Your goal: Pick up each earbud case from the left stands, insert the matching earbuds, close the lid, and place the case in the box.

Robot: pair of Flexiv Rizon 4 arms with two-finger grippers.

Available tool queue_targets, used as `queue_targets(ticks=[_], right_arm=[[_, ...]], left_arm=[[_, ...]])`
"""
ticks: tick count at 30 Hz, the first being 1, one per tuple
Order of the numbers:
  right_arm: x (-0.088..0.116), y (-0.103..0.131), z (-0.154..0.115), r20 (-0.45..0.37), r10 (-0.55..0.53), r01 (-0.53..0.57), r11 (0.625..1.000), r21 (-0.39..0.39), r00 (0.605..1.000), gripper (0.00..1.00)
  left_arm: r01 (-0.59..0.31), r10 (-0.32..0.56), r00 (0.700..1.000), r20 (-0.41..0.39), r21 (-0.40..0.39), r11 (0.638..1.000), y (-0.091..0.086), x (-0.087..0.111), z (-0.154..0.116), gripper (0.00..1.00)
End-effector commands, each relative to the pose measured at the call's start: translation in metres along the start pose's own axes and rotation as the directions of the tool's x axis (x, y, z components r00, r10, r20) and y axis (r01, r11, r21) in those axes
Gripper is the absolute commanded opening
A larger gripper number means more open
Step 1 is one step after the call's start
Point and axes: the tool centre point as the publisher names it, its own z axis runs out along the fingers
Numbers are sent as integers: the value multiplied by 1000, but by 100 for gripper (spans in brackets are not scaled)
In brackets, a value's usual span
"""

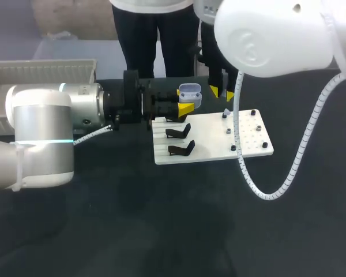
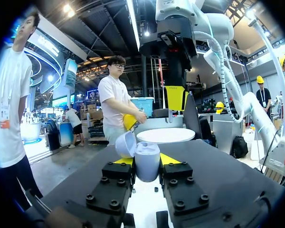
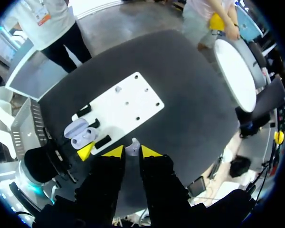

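Dark matting covers the desk (image 1: 161,219), with a person standing at its far edge. My left arm (image 1: 46,133) comes in low from the left, and my right arm (image 1: 265,34) hangs down from the upper right. A white ribbed box (image 1: 40,72) sits at the desk's far left corner, and a white board (image 1: 219,144) lies near the middle carrying black stands (image 1: 180,149) on its left half and small pegs on its right. The earbud case (image 1: 189,92) is off the stands. It is held above the board's far left corner, clamped by its lower body between the left fingers (image 2: 125,162), with its lid (image 2: 125,144) tipped open to one side. The right fingers (image 3: 115,152) stand narrow, just beside the case and above the board's far edge, pinching a small pale piece that looks like an earbud (image 3: 133,144). I judge the case to be light, hard and glossy, so it is likely to slip or twist under a sideways push. The present hold on the flat sides of the body seems the right place, clear of the hinge and the open lid. The lid looks like the weak part and should be pressed down gently. The earbud is tiny and smooth — a pinch near its stem end would let the bud end drop into its well.
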Motion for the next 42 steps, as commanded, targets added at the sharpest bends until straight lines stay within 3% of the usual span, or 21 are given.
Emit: queue_targets(ticks=[1,7,18,42], right_arm=[[2,2,0,-2,4,-4,1000,9,1000,0],[1,25,-4,-49,6,-7,1000,-20,999,0],[-2,60,-6,-59,-25,23,999,-34,998,0],[-4,72,10,-51,-71,70,997,-20,996,0]], left_arm=[[-5,5,1000,5,-6,1000,-1,1,0,0],[-5,5,1000,5,-6,1000,-1,1,0,0],[-5,5,1000,5,-6,1000,-1,1,0,0],[-5,5,1000,5,-6,1000,-1,1,0,0]])
